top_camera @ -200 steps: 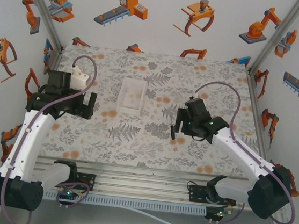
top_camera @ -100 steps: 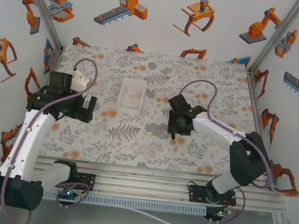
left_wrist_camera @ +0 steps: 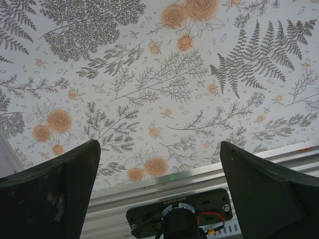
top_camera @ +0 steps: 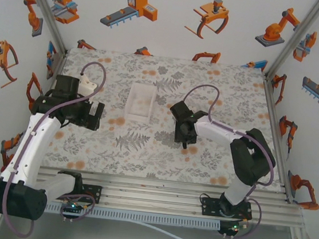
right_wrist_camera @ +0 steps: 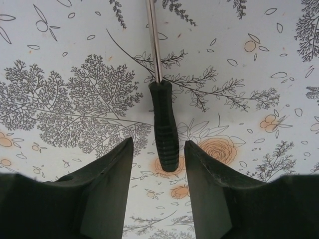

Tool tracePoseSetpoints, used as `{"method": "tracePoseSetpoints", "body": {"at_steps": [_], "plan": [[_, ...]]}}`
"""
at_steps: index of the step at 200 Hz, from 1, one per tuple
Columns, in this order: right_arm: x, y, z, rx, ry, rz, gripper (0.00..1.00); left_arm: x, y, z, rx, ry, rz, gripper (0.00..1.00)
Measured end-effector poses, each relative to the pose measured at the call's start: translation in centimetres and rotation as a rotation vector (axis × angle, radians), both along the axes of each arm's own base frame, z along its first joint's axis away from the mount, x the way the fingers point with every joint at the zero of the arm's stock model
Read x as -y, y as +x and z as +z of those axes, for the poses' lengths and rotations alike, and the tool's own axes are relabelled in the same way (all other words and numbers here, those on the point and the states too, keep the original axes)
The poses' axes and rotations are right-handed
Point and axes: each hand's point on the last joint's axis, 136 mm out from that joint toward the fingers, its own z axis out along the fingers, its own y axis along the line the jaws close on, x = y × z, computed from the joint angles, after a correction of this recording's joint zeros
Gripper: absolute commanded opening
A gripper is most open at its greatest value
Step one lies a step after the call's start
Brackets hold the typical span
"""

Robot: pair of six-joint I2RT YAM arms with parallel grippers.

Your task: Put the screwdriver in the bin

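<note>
The table [top_camera: 144, 152], covered in a grey fern and orange flower print, carries everything else. The left arm [top_camera: 33, 140] reaches up the left side and the right arm [top_camera: 221, 131] reaches in toward the middle.

The bin [top_camera: 140, 102], a translucent white tray with low walls, lies on the cloth at centre, toward the far side, between the two arms.

The left gripper [top_camera: 93, 115] hangs over the cloth left of the bin and apart from it. In the left wrist view this gripper [left_wrist_camera: 159, 149] has its fingers [left_wrist_camera: 65, 189] spread wide, with only patterned cloth between them.

The right gripper [top_camera: 184, 138] sits low over the cloth, to the right of the bin and nearer the arm bases. In the right wrist view it [right_wrist_camera: 159, 144] is spread, one finger to either side of the tool and neither pad touching it.

The screwdriver [right_wrist_camera: 164, 127] lies flat on the cloth, outside the bin. The butt of its ribbed black handle lies between the right fingertips, and its thin metal shaft points away from the gripper. From above the end of its handle shows just past the right gripper's fingers.
</note>
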Motion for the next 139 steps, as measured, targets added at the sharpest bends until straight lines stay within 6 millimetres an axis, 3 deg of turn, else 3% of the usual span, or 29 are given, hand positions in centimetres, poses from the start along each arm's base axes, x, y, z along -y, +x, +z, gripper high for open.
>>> {"method": "tracePoseSetpoints", "body": {"at_steps": [139], "plan": [[0.2,0.2,-1.3,0.002,-0.01,-0.033,0.35,0.0,-0.2,-0.5,-0.01,-0.006,0.004,0.97]]}}
